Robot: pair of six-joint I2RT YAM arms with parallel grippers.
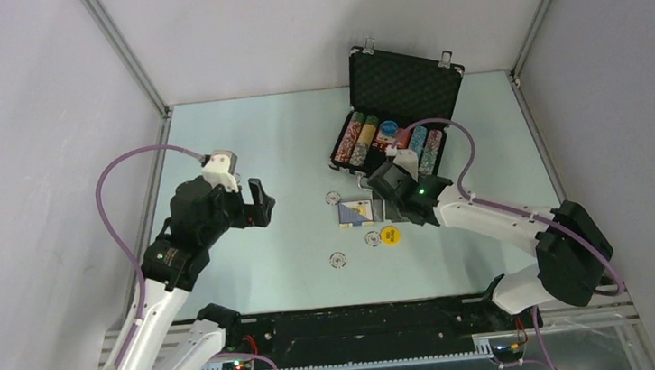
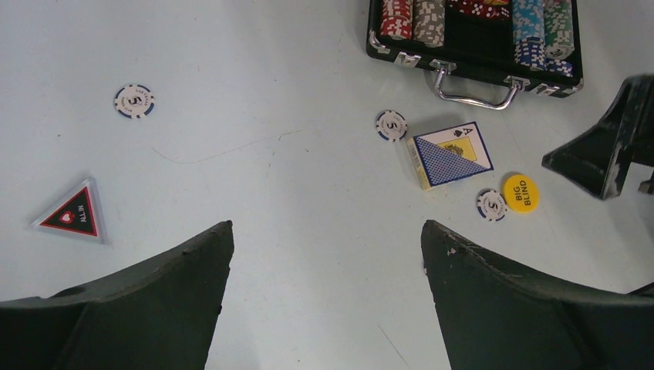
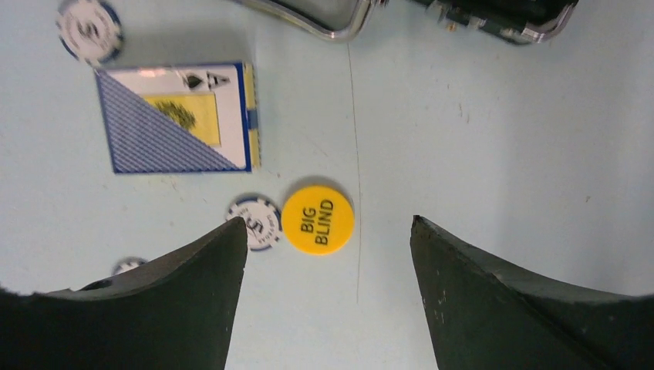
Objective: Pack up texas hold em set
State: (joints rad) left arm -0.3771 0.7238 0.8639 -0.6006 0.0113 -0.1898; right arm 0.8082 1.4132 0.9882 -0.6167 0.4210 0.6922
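Note:
The black briefcase (image 1: 406, 83) lies open at the back right, with rows of chips and a blue disc (image 1: 388, 128) inside. In front of its silver handle (image 2: 472, 98) lie the card deck (image 1: 355, 212), a yellow "BIG BLIND" disc (image 3: 318, 220) and a white chip (image 3: 257, 222) touching that disc. My right gripper (image 3: 328, 221) hovers open over the disc, holding nothing. My left gripper (image 2: 325, 231) is open and empty above bare table at the left. A dark triangular "ALL IN" piece (image 2: 74, 213) lies to the left of it.
More white chips lie loose on the table: one (image 2: 391, 125) beside the deck's corner, one (image 1: 338, 259) nearer the arms, one (image 2: 134, 101) far left in the left wrist view. Grey walls enclose the table on three sides.

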